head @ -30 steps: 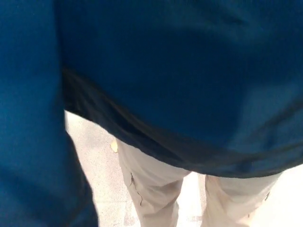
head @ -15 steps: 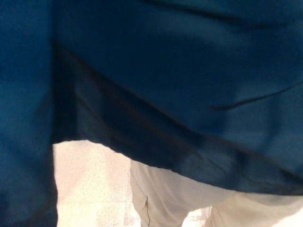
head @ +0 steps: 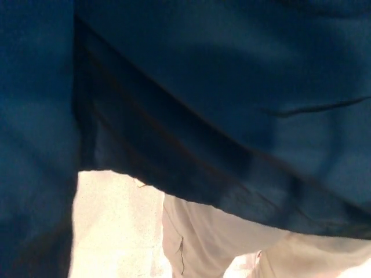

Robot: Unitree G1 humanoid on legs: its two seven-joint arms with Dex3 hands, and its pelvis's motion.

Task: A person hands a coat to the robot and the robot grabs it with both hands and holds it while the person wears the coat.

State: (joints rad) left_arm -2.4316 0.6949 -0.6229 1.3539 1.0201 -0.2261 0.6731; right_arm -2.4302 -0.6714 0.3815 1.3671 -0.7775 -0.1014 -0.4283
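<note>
The blue coat [head: 232, 87] now fills more of the head view than a second ago — its lower hem, which then crossed from mid-left down to the right edge well above the bottom, has dropped and hangs lower across the picture. The person's beige trousers [head: 208, 237] show only a short stretch below the hem, where parts of both legs are still visible. The dark inner fold on the left has widened. The pale floor [head: 110, 226] patch on the left has grown wider — over the last half second, little more has shifted.
</note>
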